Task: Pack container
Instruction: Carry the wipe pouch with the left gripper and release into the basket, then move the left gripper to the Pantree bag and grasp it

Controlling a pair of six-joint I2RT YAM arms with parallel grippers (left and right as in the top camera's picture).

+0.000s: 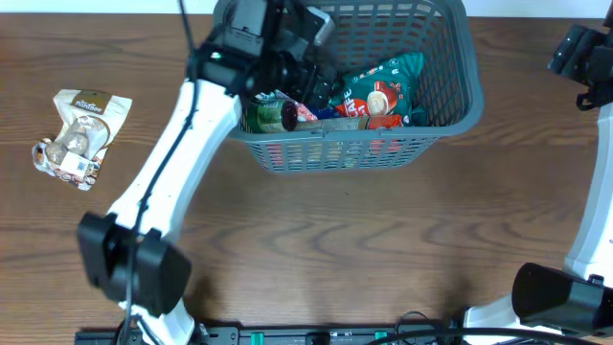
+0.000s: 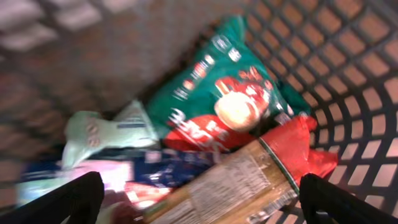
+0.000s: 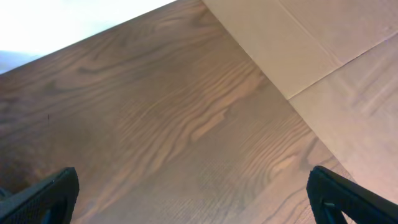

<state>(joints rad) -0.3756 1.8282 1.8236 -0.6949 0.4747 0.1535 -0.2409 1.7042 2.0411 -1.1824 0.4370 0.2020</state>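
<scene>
The dark grey lattice basket (image 1: 450,120) stands at the back middle of the table. It holds a green packet (image 1: 388,81), red packets and other items. My left gripper (image 1: 299,48) hangs over the basket's left part, jaws wide open. In the left wrist view, the left gripper (image 2: 199,202) straddles a brown printed packet (image 2: 230,183) with a red end that lies beside a blue packet, next to the green packet (image 2: 230,93) and the basket wall (image 2: 348,81). My right gripper (image 3: 193,199) is open and empty over bare wood.
A beige snack packet (image 1: 81,134) lies on the table at the far left. The right arm (image 1: 584,57) is at the far right edge. A cardboard sheet (image 3: 323,56) lies beyond the table edge in the right wrist view.
</scene>
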